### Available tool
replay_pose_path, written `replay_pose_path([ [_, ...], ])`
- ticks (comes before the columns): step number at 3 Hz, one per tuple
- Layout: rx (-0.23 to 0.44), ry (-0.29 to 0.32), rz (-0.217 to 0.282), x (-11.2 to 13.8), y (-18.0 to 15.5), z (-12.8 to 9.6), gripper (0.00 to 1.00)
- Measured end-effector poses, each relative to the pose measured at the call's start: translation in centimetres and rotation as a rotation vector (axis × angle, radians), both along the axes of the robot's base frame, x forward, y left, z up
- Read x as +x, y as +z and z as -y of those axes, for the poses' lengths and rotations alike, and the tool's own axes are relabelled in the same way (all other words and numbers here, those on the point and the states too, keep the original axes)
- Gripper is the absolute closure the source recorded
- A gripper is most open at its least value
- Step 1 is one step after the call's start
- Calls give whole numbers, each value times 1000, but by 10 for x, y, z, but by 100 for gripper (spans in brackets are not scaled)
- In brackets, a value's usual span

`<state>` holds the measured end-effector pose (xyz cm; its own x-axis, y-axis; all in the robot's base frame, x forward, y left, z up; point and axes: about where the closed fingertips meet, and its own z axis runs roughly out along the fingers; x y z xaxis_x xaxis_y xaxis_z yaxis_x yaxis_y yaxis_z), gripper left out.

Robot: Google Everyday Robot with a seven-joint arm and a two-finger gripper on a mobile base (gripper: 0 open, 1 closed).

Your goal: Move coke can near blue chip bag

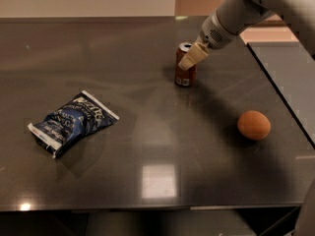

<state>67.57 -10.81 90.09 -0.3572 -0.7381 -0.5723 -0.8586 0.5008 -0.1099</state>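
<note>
The coke can [185, 73] stands upright on the dark table [147, 181], right of centre toward the back; it is red with a silver top. My gripper [192, 56] reaches in from the upper right and overlaps the can's upper right side. The blue chip bag [73, 122] lies flat at the left, dark blue with white lettering and white ends. It is well apart from the can, to the can's front left.
An orange round fruit [254, 125] lies on the table to the right, in front of the arm. The table's right edge [280, 97] runs diagonally next to a lower grey surface. The arm [246, 9] crosses the upper right corner.
</note>
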Motion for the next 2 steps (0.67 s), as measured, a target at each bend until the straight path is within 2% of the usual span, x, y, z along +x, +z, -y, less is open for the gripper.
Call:
replay_pose_path([
  [1,16,24,-1,-5,6,-8,64],
  [2,34,84,3,-25,17,-23,87],
])
